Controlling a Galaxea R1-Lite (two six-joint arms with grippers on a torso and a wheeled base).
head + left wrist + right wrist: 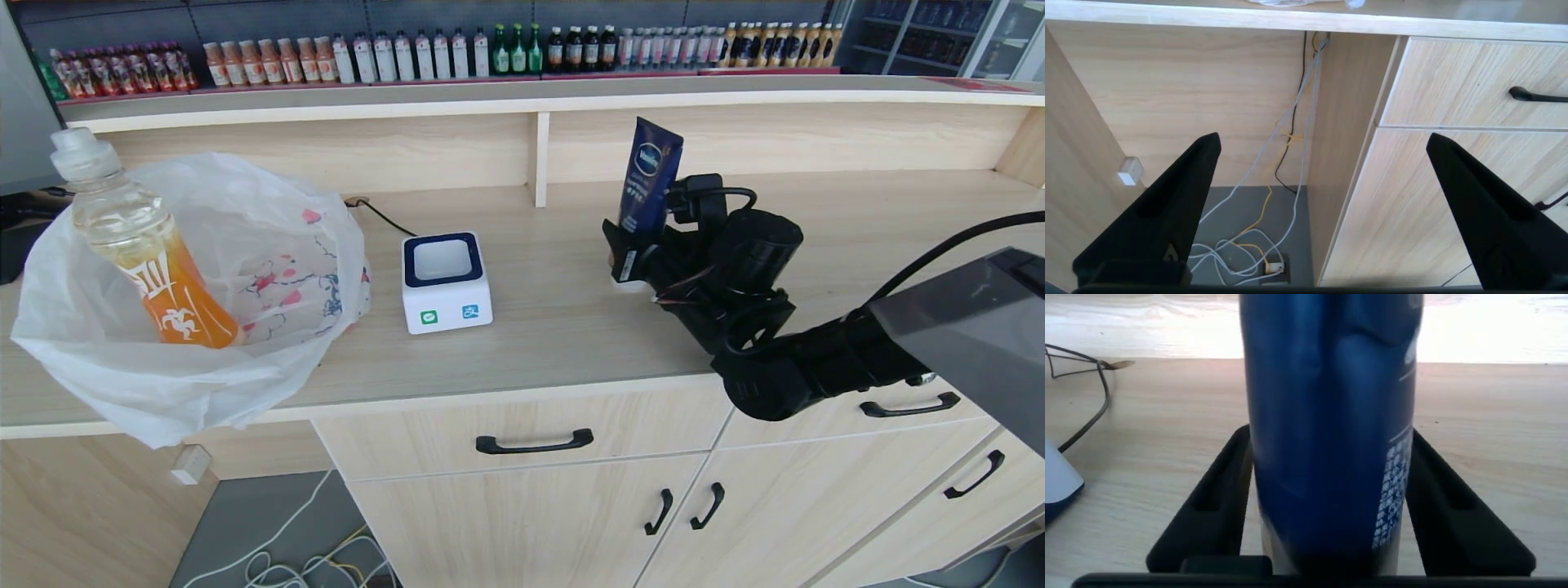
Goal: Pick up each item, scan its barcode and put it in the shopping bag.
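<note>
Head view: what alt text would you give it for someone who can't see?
The right gripper holds a blue tube upright at a wooden counter. To its left sits a small white scanner, then a plastic shopping bag with an orange drink bottle in it.

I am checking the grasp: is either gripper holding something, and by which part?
The right gripper holds the tube upright by its lower end. The left gripper holds nothing.

Head high, right wrist near tube [1331, 433]
</note>
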